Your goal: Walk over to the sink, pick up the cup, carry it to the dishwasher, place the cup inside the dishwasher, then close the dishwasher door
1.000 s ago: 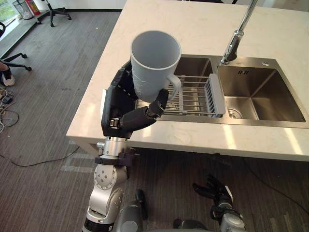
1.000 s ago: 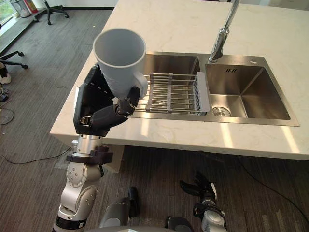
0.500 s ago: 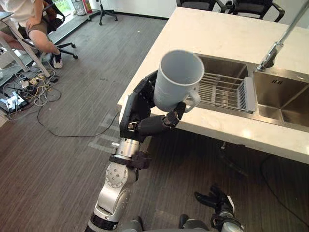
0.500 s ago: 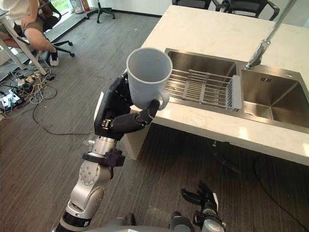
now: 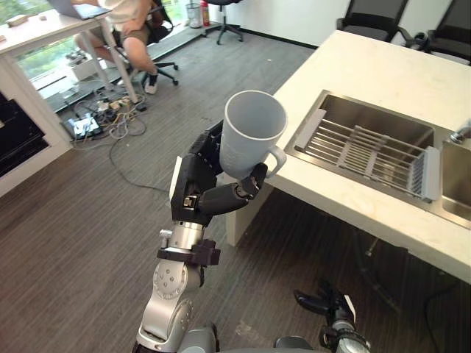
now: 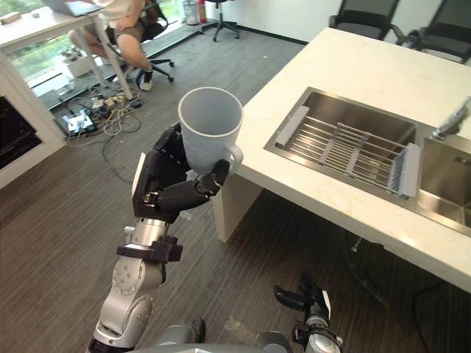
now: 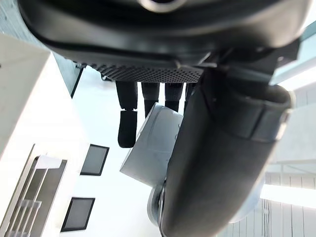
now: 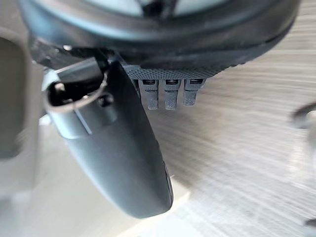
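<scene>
A pale grey cup (image 5: 250, 136) with a handle is held upright, mouth up, by my left hand (image 5: 197, 184), whose fingers and thumb curl round its lower body. The cup hangs over the carpet, just off the near left corner of the white counter (image 5: 353, 70). In the left wrist view the cup (image 7: 153, 148) shows past the thumb, with the fingers (image 7: 127, 126) wrapped on its far side. My right hand (image 5: 327, 305) hangs low beside me over the floor, its fingers (image 8: 170, 91) relaxed and holding nothing.
The steel sink (image 5: 383, 121) with a wire drying rack (image 5: 368, 151) lies in the counter at right. A person (image 5: 132, 22) sits at a white desk (image 5: 44, 29) at far left, above tangled cables (image 5: 110, 118). A dark unit (image 5: 15, 140) stands at the left edge. Office chairs (image 5: 372, 15) stand behind.
The camera has turned left, so the sink and counter have slid to the right and the desk and person have come in. The cup stays upright in my left hand.
</scene>
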